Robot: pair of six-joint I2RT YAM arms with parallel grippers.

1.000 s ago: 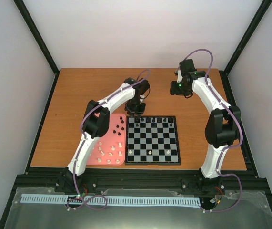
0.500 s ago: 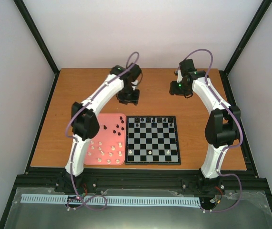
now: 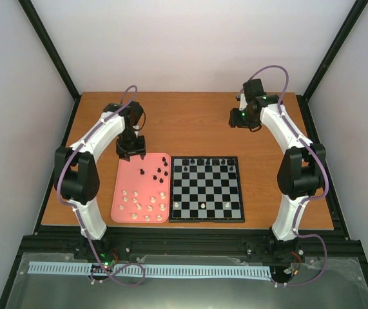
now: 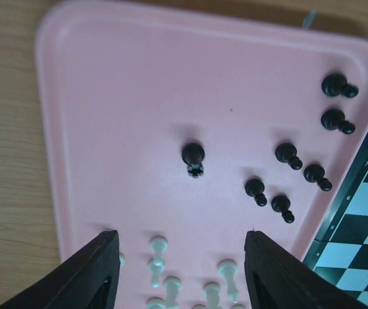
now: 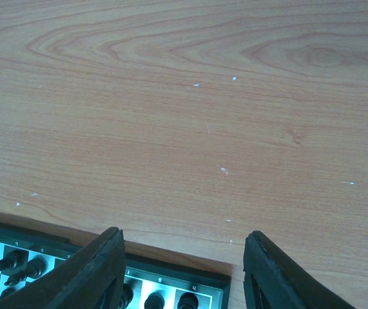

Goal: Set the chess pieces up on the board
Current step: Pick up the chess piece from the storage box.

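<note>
Chess pieces [image 3: 203,161] sit in three spots. Black ones line the far row of the board [image 3: 217,191]. Three white ones stand close to its near edge. The others are on the pink tray [image 3: 127,174] just left of the board, black ones by its far right corner and white ones at its near end.

The top view shows both arms and the whole board. The left fingers [image 3: 131,149] hang over the far edge of the tray. The right fingers [image 3: 240,118] hang over the bare tabletop [image 3: 171,122], past the board's far right corner. From up there the pieces are only small dots.

The left wrist view looks down from close by. It shows seven black pieces on the tray. One lone black piece [image 4: 193,154] with a bumpy top stands by itself. Six round-headed ones stand nearer the board. White ones peek in at the bottom. The left fingers are spread wide and hold nothing.

The right wrist view shows mostly wood. The board's far edge and a few black pieces show at the bottom. The right fingers are spread wide too and hold nothing.
</note>
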